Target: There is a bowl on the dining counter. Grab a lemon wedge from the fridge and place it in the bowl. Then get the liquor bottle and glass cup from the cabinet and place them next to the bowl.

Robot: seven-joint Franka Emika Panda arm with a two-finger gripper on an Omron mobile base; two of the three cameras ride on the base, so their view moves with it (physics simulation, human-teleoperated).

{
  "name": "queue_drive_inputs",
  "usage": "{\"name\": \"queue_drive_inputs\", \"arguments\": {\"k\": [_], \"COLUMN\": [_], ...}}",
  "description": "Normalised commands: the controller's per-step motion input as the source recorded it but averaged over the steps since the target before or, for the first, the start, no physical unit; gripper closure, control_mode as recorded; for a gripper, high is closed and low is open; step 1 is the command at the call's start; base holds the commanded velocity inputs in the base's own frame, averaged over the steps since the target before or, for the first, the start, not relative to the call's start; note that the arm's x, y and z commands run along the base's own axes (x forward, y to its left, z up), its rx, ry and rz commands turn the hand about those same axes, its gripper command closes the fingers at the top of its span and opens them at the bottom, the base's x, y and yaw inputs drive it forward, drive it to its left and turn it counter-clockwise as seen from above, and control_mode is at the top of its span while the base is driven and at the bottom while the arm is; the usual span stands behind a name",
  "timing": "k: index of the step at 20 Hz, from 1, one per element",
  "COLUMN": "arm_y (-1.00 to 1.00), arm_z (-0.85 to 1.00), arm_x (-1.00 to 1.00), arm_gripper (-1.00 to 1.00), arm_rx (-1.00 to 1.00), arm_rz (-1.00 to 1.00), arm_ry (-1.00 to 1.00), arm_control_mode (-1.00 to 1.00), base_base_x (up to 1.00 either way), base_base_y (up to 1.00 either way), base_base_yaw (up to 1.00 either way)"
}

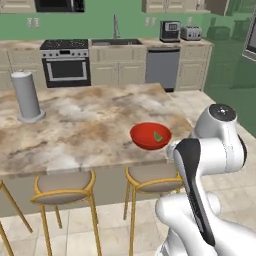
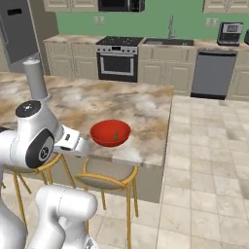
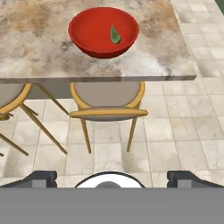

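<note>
- Brown stone tabletop (image 1: 75, 125) holds a shiny red round bowl (image 3: 104, 30).
- Tiny yellow-green lemon wedge (image 3: 115, 34) lies inside.
- End effector (image 3: 112, 179) is wide open, holding nothing.

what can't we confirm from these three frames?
- Fridge: right base view, cut off by the left edge; doors shut, inside hidden.
- Liquor bottle, glass cup: wall cabinets, the right-hand one open, cut off by the top edge in the left base view, contents mostly hidden.
- Lemon wedge in the bowl: too small to judge how it rests.
- Pincer: hand view, just the fingertips above the bottom band.
</note>
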Motion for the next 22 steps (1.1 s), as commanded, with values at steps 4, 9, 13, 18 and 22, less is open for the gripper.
{"name": "queue_drive_inputs", "arguments": {"k": [4,9,13,18,22], "arm_y": [0.0,0.0,0.0,0.0,0.0], "arm_z": [0.0,0.0,0.0,0.0,0.0], "arm_x": [0.0,0.0,0.0,0.0,0.0], "arm_gripper": [-1.0,-1.0,-1.0,-1.0,-1.0], "arm_rx": [0.0,0.0,0.0,0.0,0.0], "arm_rz": [0.0,0.0,0.0,0.0,0.0], "arm_ry": [0.0,0.0,0.0,0.0,0.0], "arm_control_mode": [1.0,1.0,1.0,1.0,1.0], "base_base_x": [-0.81,-0.04,0.07,0.44,0.89], "base_base_y": [-0.65,-1.0,-1.0,-0.94,-0.74], "base_base_yaw": [-0.16,-0.05,0.0,0.0,0.0]}}
